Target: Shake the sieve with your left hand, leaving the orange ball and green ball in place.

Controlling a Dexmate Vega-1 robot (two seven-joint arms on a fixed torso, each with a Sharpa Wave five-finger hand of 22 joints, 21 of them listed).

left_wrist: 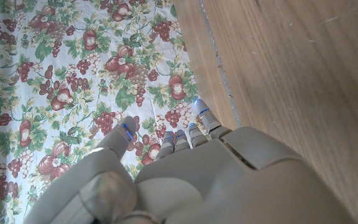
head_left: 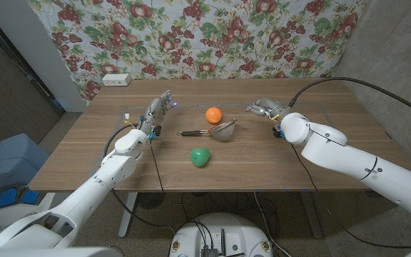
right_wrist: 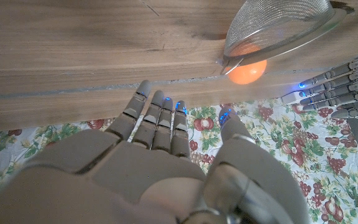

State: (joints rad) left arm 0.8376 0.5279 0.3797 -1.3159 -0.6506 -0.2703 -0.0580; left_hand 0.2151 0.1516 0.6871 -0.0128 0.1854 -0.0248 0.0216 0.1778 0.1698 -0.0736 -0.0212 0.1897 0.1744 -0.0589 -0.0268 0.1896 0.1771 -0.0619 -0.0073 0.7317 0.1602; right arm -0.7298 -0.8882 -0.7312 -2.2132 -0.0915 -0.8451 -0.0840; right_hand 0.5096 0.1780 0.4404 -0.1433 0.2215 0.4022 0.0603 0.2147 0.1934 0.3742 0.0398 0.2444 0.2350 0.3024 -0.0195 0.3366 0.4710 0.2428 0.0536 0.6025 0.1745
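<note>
The sieve (head_left: 220,130) lies with its handle pointing toward the left hand (head_left: 157,113). That hand is empty, fingers apart, beside the handle's end.

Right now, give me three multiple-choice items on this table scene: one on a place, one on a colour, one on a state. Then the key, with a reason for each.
1. Where does the sieve lie?
A. Between the orange ball and the right robot hand, a little nearer the robot
B. Left of the left robot hand
C. On the floor

2. What colour is the ball nearest the robot?
A. Orange
B. Blue
C. Green

3. What is the left robot hand doing?
A. Gripping the sieve handle
B. Holding nothing, fingers apart
C. Pressing on the green ball

Key: 1 A, the head view shows the sieve on the table just right of the orange ball. 2 C, the green ball lies closest to the table's near edge. 3 B, the hand is well left of the sieve and empty.
</note>
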